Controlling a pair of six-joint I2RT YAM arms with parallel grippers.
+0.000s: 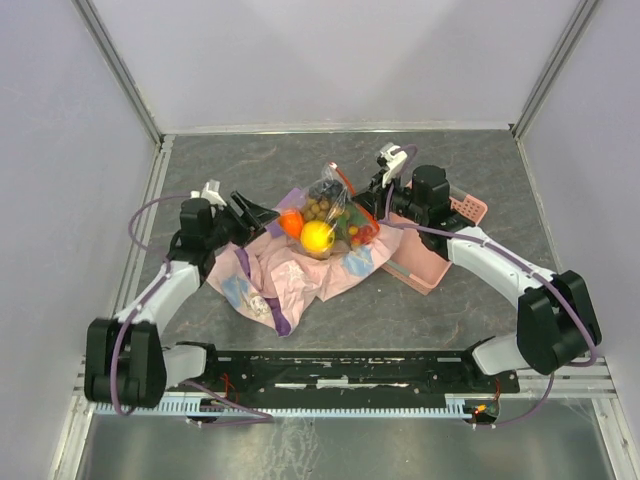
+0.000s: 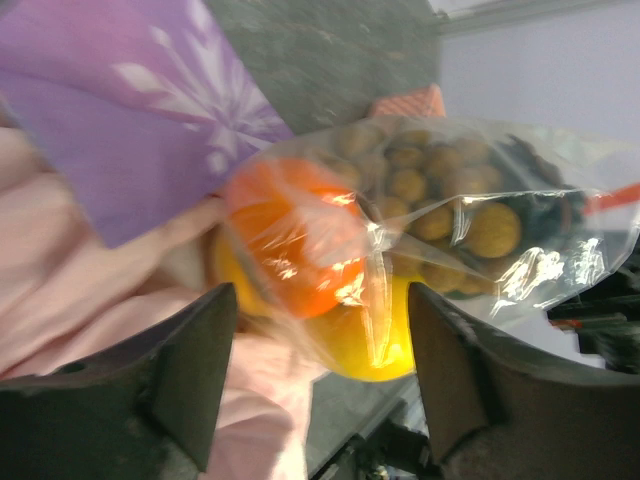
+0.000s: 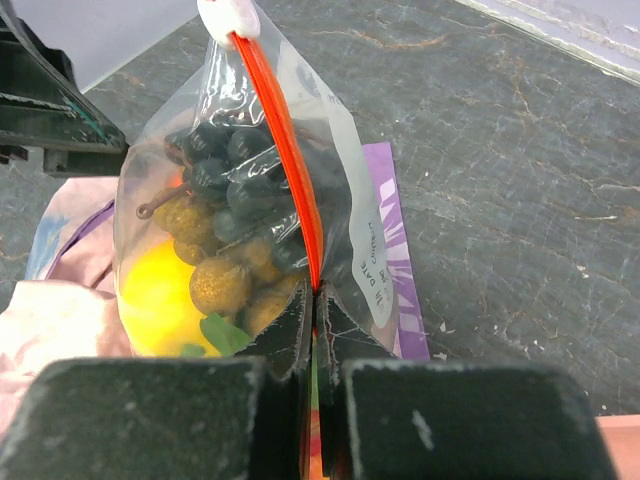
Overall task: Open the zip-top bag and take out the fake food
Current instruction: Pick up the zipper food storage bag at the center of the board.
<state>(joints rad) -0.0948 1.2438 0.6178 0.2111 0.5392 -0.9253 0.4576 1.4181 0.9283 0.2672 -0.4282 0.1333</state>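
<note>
The zip-top bag (image 1: 328, 212) stands on the cloth, full of fake food: a yellow fruit (image 1: 318, 237), an orange (image 1: 291, 223), tan grapes (image 1: 322, 208) and dark grapes. My right gripper (image 3: 316, 305) is shut on the bag's orange-red zip strip (image 3: 290, 150), whose white slider (image 3: 222, 14) sits at the far end. In the top view the right gripper (image 1: 369, 201) is at the bag's right side. My left gripper (image 1: 268, 214) is open just left of the bag. In the left wrist view the left gripper (image 2: 320, 375) has its jaws wide apart below the orange (image 2: 290, 250) and yellow fruit (image 2: 375, 340), not touching the bag.
A pink-purple patterned cloth (image 1: 285, 280) lies crumpled under the bag. A pink perforated basket (image 1: 440, 255) stands to the right, under the right arm. Grey walls enclose the dark table (image 1: 250, 165) on three sides.
</note>
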